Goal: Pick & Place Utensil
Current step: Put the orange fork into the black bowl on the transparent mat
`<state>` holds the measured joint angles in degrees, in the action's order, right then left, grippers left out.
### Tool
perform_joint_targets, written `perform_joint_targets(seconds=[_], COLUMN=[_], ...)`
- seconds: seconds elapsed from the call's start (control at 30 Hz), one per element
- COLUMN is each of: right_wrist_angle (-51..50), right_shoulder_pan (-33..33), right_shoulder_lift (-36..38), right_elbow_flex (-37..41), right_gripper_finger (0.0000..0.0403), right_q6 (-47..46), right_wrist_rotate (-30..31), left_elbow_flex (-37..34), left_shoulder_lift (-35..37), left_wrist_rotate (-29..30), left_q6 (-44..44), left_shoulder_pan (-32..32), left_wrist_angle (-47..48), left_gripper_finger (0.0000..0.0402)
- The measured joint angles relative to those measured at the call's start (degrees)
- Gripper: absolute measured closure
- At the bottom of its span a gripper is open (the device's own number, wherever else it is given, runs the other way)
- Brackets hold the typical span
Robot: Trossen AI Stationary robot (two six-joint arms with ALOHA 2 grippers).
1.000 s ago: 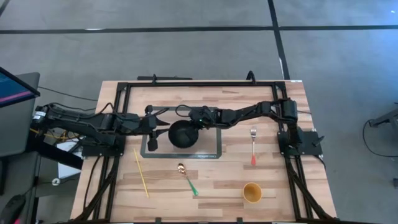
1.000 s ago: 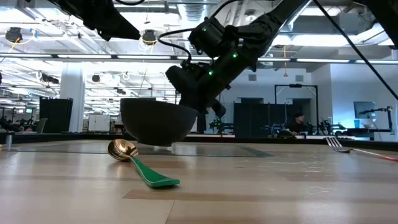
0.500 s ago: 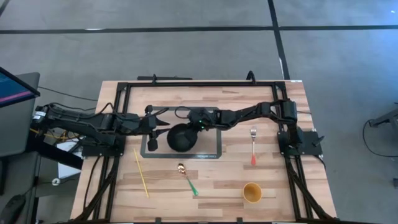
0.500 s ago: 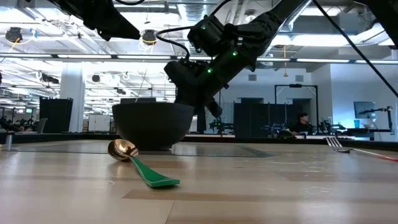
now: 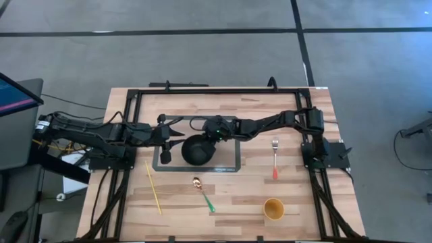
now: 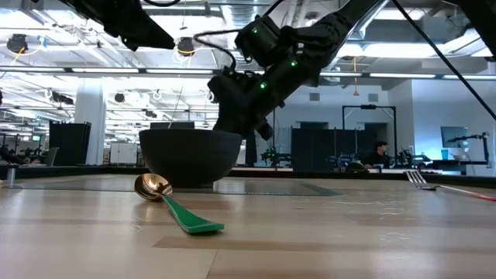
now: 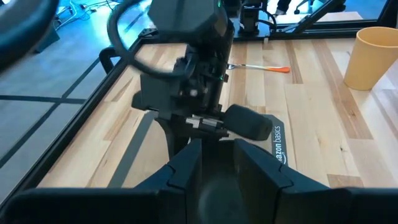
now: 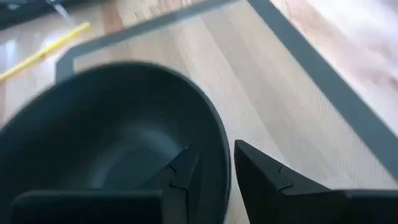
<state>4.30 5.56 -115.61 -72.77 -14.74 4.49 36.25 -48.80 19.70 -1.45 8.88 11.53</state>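
Note:
A black bowl (image 5: 198,150) stands on its base on the grey-framed mat (image 5: 229,167) at mid table; the low view shows the bowl (image 6: 190,155) upright. My right gripper (image 5: 210,137) is at the bowl's far right rim, part open. My left gripper (image 5: 177,138) hovers just left of the bowl, level, its fingers (image 7: 186,165) a little apart and holding nothing. A spoon (image 5: 203,194) with a gold head and green handle lies flat on the wood in front of the mat, also seen as the spoon (image 6: 178,205) in the low view. My right gripper straddles the bowl's rim (image 8: 222,163), one finger (image 8: 183,171) inside the bowl and one finger (image 8: 261,174) outside it. It comes slanting down from the table's right and far side. The bowl sits upright with its base on the mat.
A fork (image 5: 275,158) with an orange handle lies right of the mat, a yellow cup (image 5: 273,208) stands near the front right, and a thin yellow stick (image 5: 153,187) lies front left. A black frame (image 5: 216,90) borders the table.
My right gripper has opened a little at the bowl's rim. The bowl, a second ago lifted clear and tilted, now stands level on the mat.

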Motion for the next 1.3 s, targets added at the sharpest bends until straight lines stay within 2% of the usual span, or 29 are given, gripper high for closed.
perform_joint_targets(seconds=[0.37, 0.57, 0.9, 1.07, 1.3], right_wrist_angle=[0.6, -3.6, -25.3, -36.7, -50.2], right_shoulder_pan=[-0.4, -1.1, -2.5, -4.3, -7.4], right_shoulder_lift=[6.7, 10.8, 21.0, 24.6, 25.8], right_elbow_flex=[0.0, 0.0, 0.1, 0.1, 0.1], right_gripper_finger=[0.0315, 0.0316, 0.0316, 0.0316, 0.0316], right_q6=[0.3, 0.3, -0.9, -7.7, -14.2], right_wrist_rotate=[0.0, 0.0, 0.3, 3.1, 3.3], left_elbow_flex=[0.0, 0.0, 0.0, 0.0, 0.0], left_shoulder_lift=[0.0, 0.0, 0.0, 0.0, 0.0], left_wrist_rotate=[0.0, 0.0, 0.0, 0.0, 0.0], left_q6=[0.0, 0.0, 0.0, 0.0, 0.2], left_shoulder_pan=[0.0, 0.0, 0.0, 0.0, 0.0], left_wrist_angle=[0.0, 0.0, 0.0, 0.0, 0.0], left_gripper_finger=[0.0307, 0.0307, 0.0307, 0.0307, 0.0307])
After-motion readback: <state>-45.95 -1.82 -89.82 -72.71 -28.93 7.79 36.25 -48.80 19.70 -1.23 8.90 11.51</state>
